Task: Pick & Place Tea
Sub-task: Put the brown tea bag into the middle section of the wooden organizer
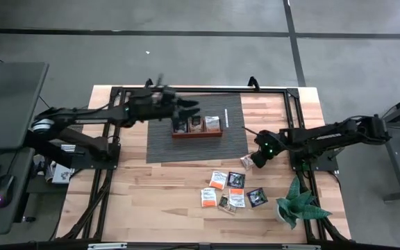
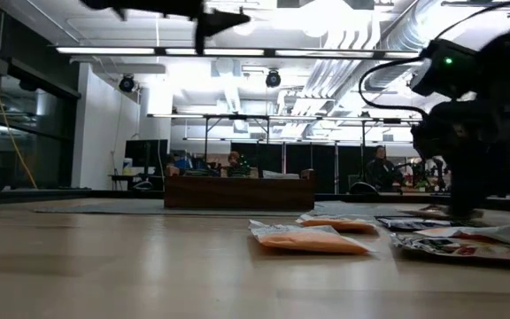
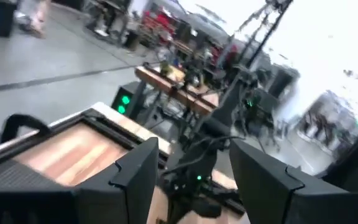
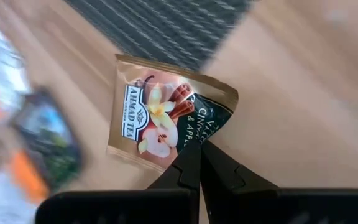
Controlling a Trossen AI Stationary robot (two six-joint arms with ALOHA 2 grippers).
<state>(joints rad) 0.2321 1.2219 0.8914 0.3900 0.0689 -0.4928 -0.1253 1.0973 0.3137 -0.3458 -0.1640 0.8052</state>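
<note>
Near the dark striped mat's (image 1: 196,139) corner, right gripper (image 4: 199,144) pinches a pale beige square tea sachet (image 4: 166,115) at one corner, fingers pressed together.
Left gripper (image 1: 186,107) hovers above the brown wooden tray (image 1: 196,132), fingers spread; tray contents hard to read. Remaining orange-and-white and dark sachets (image 1: 230,189) lie on bare wooden table (image 1: 144,194), blurred in wrist view.

The right tool (image 4: 199,163) covers one corner of the beige Ahmad Tea sachet (image 4: 160,115), cutting its flavour text short. Neighbouring sachets (image 4: 39,140) blur past reading. The wooden tray (image 1: 196,130) contents are too small to identify.
</note>
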